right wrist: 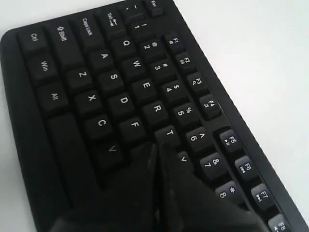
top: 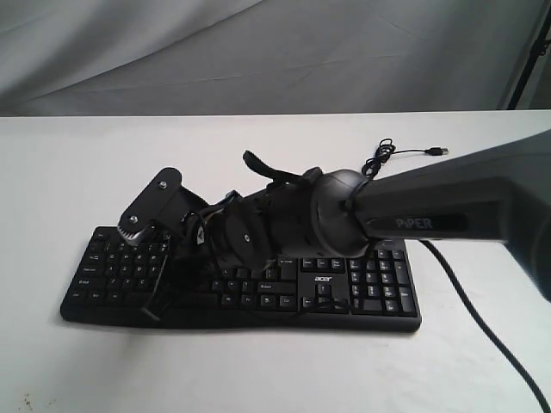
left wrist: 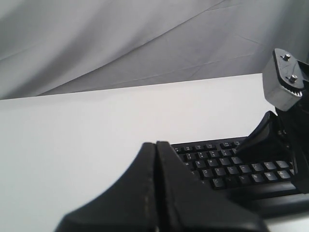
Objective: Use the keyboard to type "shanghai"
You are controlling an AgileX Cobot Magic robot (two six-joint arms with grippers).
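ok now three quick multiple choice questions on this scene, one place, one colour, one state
1. What colour is the keyboard lettering? A red; B white; C yellow.
2. Where is the right gripper tip? A over the number pad; B by the T key; C off the keyboard.
3. How are the left gripper fingers? A wide open; B holding a cable; C shut together.
Answers: 1 B, white letters on black keys; 2 B, the right wrist view shows the tip beside T; 3 C, they meet with no gap.
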